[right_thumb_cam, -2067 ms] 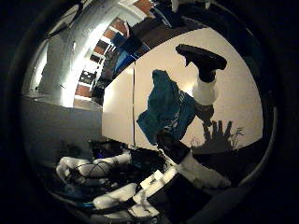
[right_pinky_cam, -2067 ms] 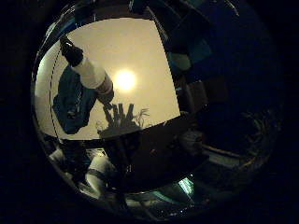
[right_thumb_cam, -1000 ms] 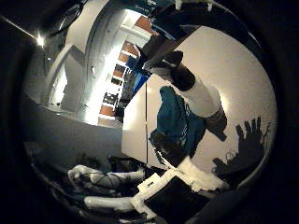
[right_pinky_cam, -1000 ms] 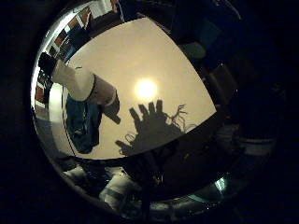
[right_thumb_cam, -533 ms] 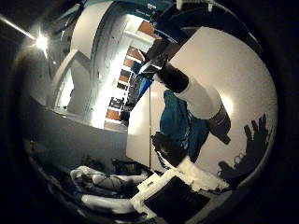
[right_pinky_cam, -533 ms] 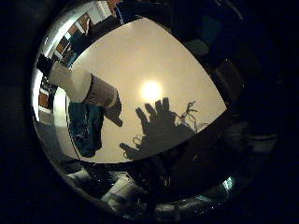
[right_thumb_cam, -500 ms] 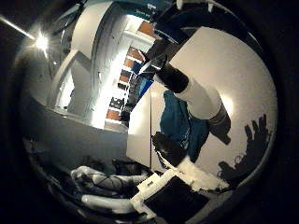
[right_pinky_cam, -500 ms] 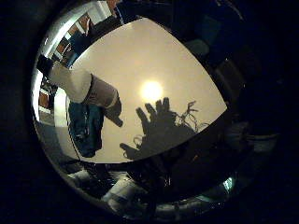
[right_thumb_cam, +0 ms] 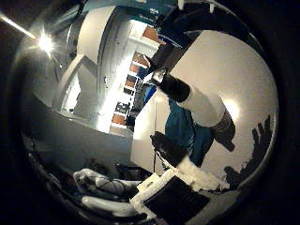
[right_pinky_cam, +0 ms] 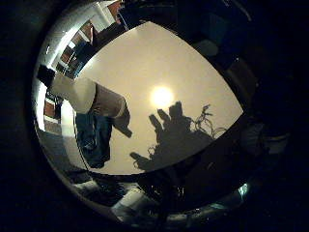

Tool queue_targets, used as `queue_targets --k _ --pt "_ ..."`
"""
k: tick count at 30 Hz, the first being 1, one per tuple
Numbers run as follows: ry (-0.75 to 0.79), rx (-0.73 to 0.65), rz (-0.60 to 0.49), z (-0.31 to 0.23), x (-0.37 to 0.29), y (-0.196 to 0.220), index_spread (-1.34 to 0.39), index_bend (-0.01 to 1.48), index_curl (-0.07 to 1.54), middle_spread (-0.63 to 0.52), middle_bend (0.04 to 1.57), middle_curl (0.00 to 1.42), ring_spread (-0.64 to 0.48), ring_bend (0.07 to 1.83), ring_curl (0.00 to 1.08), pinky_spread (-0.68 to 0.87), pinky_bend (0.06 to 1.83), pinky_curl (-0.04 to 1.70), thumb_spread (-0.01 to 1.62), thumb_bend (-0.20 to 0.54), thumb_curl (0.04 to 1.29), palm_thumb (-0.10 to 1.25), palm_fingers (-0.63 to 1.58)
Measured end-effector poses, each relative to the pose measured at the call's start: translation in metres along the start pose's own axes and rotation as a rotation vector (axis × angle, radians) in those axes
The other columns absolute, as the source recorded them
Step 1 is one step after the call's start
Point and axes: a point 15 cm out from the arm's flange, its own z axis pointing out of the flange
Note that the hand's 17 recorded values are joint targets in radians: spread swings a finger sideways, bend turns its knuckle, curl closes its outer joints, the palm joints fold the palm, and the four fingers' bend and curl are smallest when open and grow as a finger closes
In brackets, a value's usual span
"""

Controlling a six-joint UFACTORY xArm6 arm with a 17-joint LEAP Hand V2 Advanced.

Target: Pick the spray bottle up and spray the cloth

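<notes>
Pale and broad, the table (right_pinky_cam: 159,63) takes up most of the little finger side view, with one bright spot of lamp glare near its middle. Behind it runs a lit room with shelving and white walls, seen in the thumb side view.

On the table stands the bottle (right_thumb_cam: 197,103), white in the body with a black spray head and a darker band at its foot; it fills a good part of both views, so it is close to the palm. Just beside it, at about 9 o'clock from its foot in the thumb side view, lies the cloth (right_thumb_cam: 187,133), a crumpled teal heap resting on the table near its edge and touching or nearly touching the bottle's base.

Of the hand (right_thumb_cam: 180,180) only white and black parts show, close to the cloth. Its shadow on the table shows the fingers straight and spread apart, holding nothing.
</notes>
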Motion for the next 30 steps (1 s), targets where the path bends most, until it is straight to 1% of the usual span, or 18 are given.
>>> queue_targets --k 8,16,30 --pt "-0.023 -0.010 0.022 0.008 0.008 0.004 -0.22 0.16 0.28 0.08 0.28 0.35 0.18 0.34 0.25 0.36 0.65 0.06 1.05 -0.024 0.31 0.54 0.15" --pt "-0.165 0.023 0.058 0.021 0.005 0.006 -0.22 0.16 0.28 0.08 0.29 0.35 0.18 0.34 0.25 0.35 0.66 0.05 1.04 -0.024 0.31 0.55 0.15" --pt "-0.259 -0.029 0.127 0.056 0.024 0.024 -0.21 0.16 0.28 0.09 0.29 0.35 0.18 0.35 0.25 0.35 0.66 0.05 1.04 -0.025 0.31 0.54 0.14"
